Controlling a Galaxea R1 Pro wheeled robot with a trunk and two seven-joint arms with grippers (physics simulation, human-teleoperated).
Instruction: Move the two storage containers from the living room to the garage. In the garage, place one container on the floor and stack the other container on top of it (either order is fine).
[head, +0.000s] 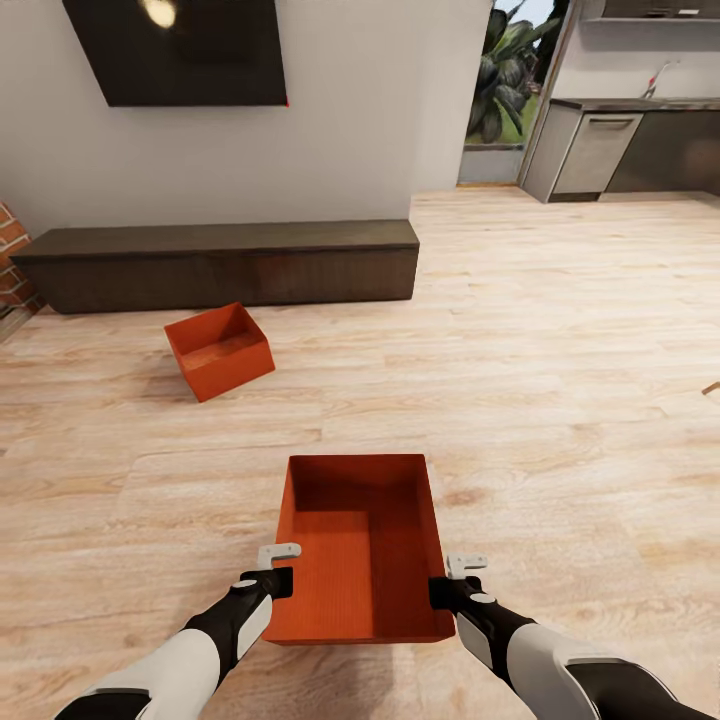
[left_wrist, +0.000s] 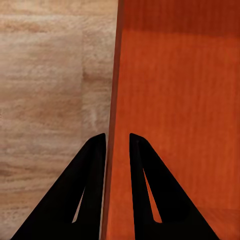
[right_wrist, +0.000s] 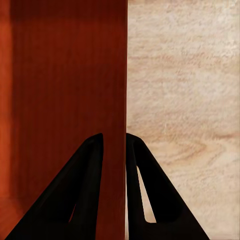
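The nearer storage container (head: 365, 545) hangs in front of the robot at about six o'clock in the head view, above the light wood floor (head: 560, 400) of the living room, with the left claw (head: 278, 566) pinched over its left wall and the right claw (head: 452, 578) pinched over its right wall; each wrist view shows one black finger inside the bin and one outside, closed on the thin orange wall. The main risk, as I judge it, is that these are narrow grips on tapered plastic: if the arms drift apart or one moves ahead of the other while the base turns, the wall could slide out and the bin tip or drop. The second storage container (head: 219, 350) sits tilted askew on the floor at about nine o'clock, just in front of the low dark TV bench (head: 220, 262); it could be clipped if the robot swings that way. A dark screen (head: 180, 50) hangs above the bench, and at about one o'clock lie a doorway with greenery (head: 505, 80) and kitchen cabinets (head: 600, 150); the path there looks open.
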